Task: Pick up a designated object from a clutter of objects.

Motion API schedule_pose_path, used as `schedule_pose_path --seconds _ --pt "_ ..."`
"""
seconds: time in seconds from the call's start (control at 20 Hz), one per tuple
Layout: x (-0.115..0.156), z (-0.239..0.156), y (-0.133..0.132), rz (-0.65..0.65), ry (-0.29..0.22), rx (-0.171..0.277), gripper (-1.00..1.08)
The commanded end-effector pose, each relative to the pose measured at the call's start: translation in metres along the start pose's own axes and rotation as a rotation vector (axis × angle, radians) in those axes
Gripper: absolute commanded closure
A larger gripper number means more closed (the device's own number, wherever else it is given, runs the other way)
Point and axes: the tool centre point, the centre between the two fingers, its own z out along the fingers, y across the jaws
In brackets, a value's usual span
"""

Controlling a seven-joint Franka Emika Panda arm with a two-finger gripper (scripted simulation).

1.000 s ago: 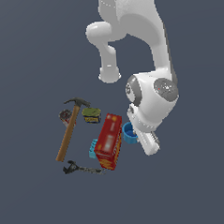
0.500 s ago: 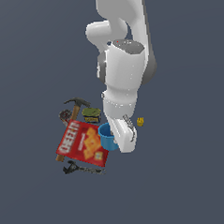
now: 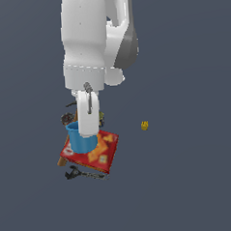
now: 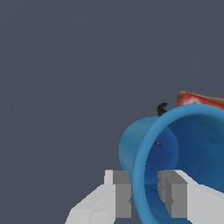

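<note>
Both fingers of the gripper pinch the rim wall of the bright-blue cup, one pad outside and one inside, so the cup is clamped in the jaws. In the exterior view the cup hangs at the gripper in front of the red Cheez-It box. Beyond it lie the black clamp-like tool, the partly hidden hammer, and, well apart toward the exterior view's right, a small yellow object.

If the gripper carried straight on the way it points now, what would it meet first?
The gripper already pinches the blue cup by its rim. In the exterior view it points downward; the red cracker box appears to lie just beyond the cup, so probably that, though depth is unclear.
</note>
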Motion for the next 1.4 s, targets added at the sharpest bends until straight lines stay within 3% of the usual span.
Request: schedule_pose_path --seconds 0.0,0.65,1.35 --pt "0.022 -0.017 -0.006 0.005 0.016 0.053 1.08" --pt "0.104 -0.080 -0.016 0.031 0.062 0.244 1.08" --pt "0.150 -0.118 -0.015 0.046 0.081 0.358 1.08"
